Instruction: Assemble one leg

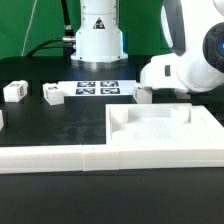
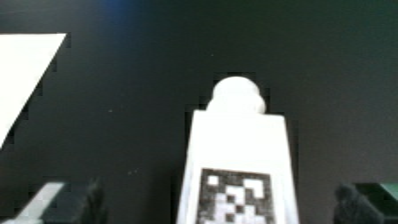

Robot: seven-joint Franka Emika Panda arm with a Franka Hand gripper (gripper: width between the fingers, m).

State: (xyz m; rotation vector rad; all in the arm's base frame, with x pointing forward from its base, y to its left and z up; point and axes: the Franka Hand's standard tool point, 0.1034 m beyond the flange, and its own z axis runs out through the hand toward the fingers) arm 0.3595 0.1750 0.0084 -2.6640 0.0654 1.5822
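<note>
Leg: small white plastic rectangular post (image 2: 240,140) with a rounded tip and a black-and-white tag, apparently lying on the black table (image 2: 125,60), near the large flat white square panel (image 2: 25,85) but apart from it
Gripper: two-finger gripper (image 2: 215,203) spread, dark fingers (image 2: 54,203) either side of the post with a gap each side, pinching nothing
Step, as I judge it: closing on the post
Doing it well: centre the post, grip its flat sides near the tag, leave the tip free
Risk: an off-centre close may skew it
Others: small white blocks (image 1: 15,91) (image 1: 52,94) off to the left of the panel
</note>
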